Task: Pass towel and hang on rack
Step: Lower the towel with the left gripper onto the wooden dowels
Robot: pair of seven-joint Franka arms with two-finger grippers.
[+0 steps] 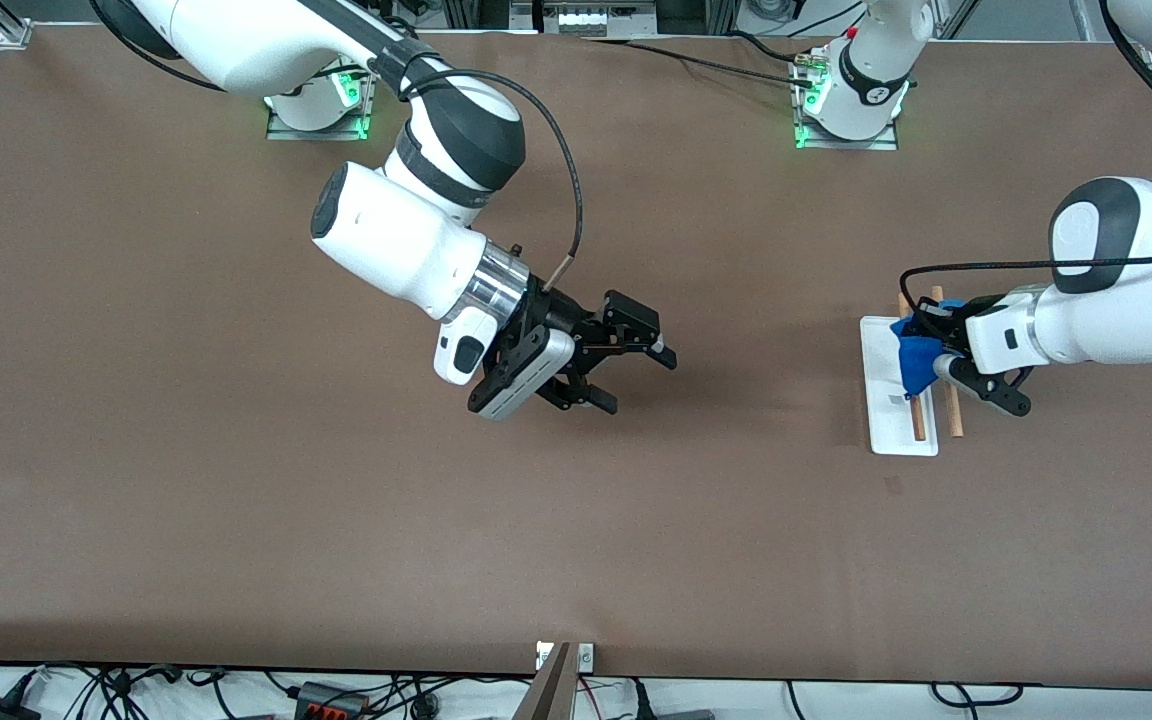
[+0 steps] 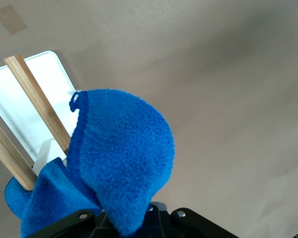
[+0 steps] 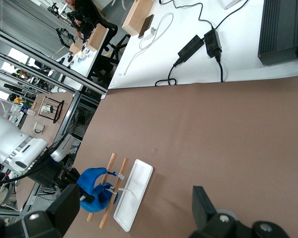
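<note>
The bright blue towel [image 1: 914, 366] is bunched over the two wooden dowel bars of the rack [image 1: 898, 425], which stands toward the left arm's end of the table. My left gripper [image 1: 938, 350] is shut on the towel just above the bars. In the left wrist view the towel [image 2: 124, 158] rises from between the jaws and covers part of the dowels and the rack's white base plate [image 2: 25, 94]. My right gripper [image 1: 628, 378] is open and empty over the middle of the table. The right wrist view shows the towel [image 3: 92, 186] on the rack [image 3: 136, 191], between its spread fingers [image 3: 204, 204].
A small piece of tape [image 2: 10, 19] lies on the brown table beside the rack. A metal bracket [image 1: 564, 655] sits at the table's edge nearest the front camera. Cables and power adapters [image 3: 198, 44] lie off the table past its edge.
</note>
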